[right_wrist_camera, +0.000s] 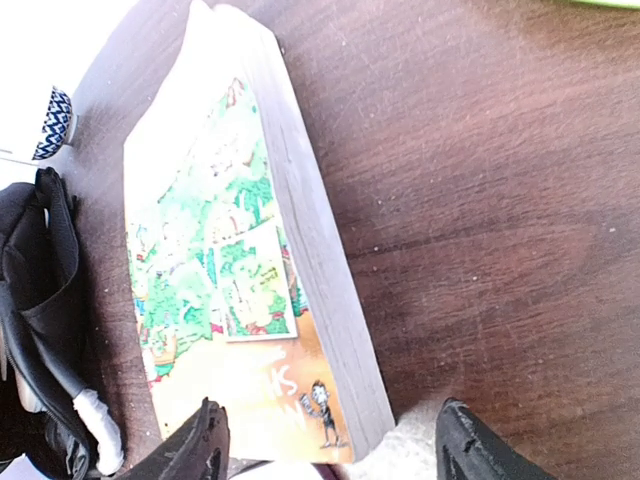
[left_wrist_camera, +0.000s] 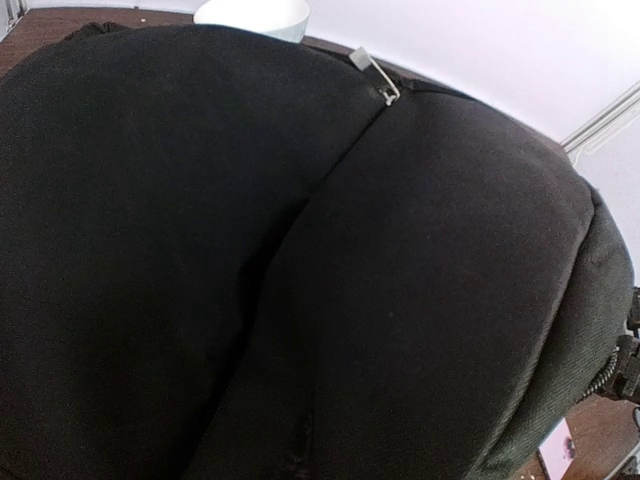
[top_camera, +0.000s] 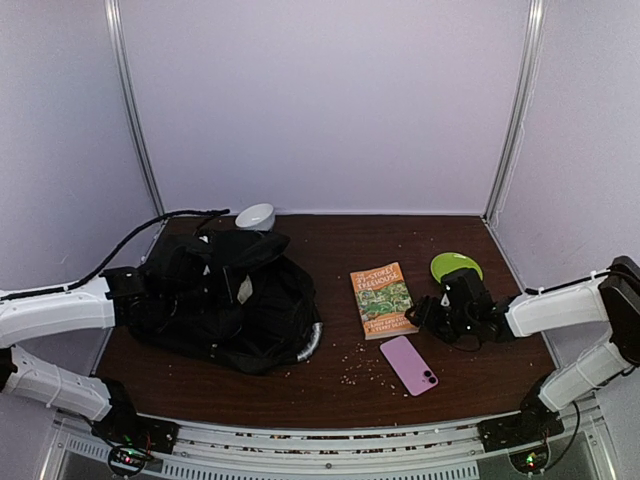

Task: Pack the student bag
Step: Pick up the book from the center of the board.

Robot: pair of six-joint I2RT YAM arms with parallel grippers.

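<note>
The student bag (top_camera: 225,300), black and soft, lies slumped on the left half of the table, its grey-white handle (top_camera: 310,343) curving at its right side. My left gripper (top_camera: 128,285) is at the bag's left edge, its fingers buried in the fabric. In the left wrist view the student bag (left_wrist_camera: 300,260) fills the frame and hides the jaws. My right gripper (top_camera: 430,315) stands open at the right edge of a colourful book (top_camera: 383,298). In the right wrist view the right gripper (right_wrist_camera: 335,450) straddles the near corner of the book (right_wrist_camera: 230,270) without touching it.
A pink phone (top_camera: 408,364) lies just in front of the book. Behind the right gripper sits a green plate (top_camera: 456,266). A white bowl (top_camera: 255,215) stands behind the bag by the back wall. Crumbs are scattered over the brown table (top_camera: 330,240).
</note>
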